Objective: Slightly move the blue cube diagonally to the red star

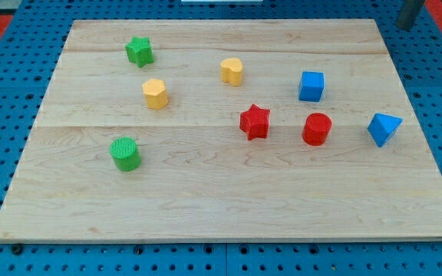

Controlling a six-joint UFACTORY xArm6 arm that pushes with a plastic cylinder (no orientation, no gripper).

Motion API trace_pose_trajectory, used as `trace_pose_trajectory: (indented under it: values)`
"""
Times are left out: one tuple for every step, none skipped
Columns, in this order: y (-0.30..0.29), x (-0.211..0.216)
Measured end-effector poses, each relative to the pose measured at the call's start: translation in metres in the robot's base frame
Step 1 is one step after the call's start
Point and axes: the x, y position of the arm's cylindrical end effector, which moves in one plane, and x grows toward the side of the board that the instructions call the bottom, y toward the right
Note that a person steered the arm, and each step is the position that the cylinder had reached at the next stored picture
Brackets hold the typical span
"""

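A wooden bench (229,192) carries eight small coloured blocks, its near strip toward the view's bottom bare. Nearest the viewer stands a green cylinder (125,153) at the view's left. Further back, a red star (255,122), a red cylinder (317,129) and a blue wedge-shaped block (384,128) form a loose row across the right half. Beyond them sits the blue cube (311,86), up and to the right of the red star and well apart from it, with a clear diagonal lane between the two. A yellow hexagonal block (155,93) lies to the left at about the same depth; further back are a yellow rounded block (232,71) and, at the far left, a green star (139,50).

The blue cube is a small, square-edged, ribbed plastic piece in saturated blue, sitting flat. It looks light and rigid, likely to slide readily on the smooth wood and to spin if struck off-centre. There is nothing to grasp; the contact point should be its far right corner or upper-right face, pushed gently toward the lower left.

The tool is a plain rod with nothing to open or hold; only a dark shaft (410,13) shows at the view's top right corner. My tip is just beyond the bench's far right corner, up and to the right of the blue cube and clear of all the blocks.
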Motion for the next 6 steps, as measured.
trace_pose_trajectory:
  values:
    - [-0.111, 0.065]
    - [-0.173, 0.128]
    - [-0.112, 0.171]
    - [-0.077, 0.185]
    - [-0.023, 0.21]
    - [0.019, 0.218]
